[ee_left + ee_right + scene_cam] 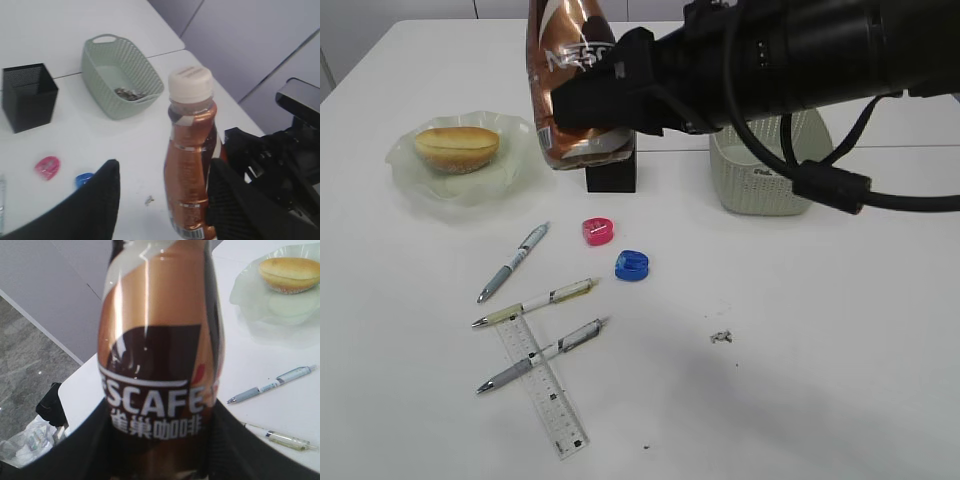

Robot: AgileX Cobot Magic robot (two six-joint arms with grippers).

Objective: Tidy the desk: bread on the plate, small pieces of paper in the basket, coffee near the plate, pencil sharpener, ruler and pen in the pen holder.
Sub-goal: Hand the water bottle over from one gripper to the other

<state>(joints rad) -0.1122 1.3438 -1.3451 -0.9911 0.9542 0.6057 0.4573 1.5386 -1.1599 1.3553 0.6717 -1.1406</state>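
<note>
Coffee point(570, 85) hangs off the table in my right gripper point(605, 105), whose jaws are clamped on the bottle's lower body, just right of the plate point(410, 175) and in front of the black holder point(612, 172). At far left the bread point(457, 146) lies on that plate. Below it three pens point(514, 262) lie slantwise on the table, the lowest one across the ruler point(545, 385). Right of the top pen sit the pink sharpener point(597, 232) and the blue sharpener point(631, 265), near each other but apart. Farther right a scrap point(721, 337) lies alone on the table, and behind it stands the basket point(765, 190) with scraps inside. My left gripper point(165, 200) has its jaws apart; the bottle shows between them, but I cannot tell whether they touch it.
</note>
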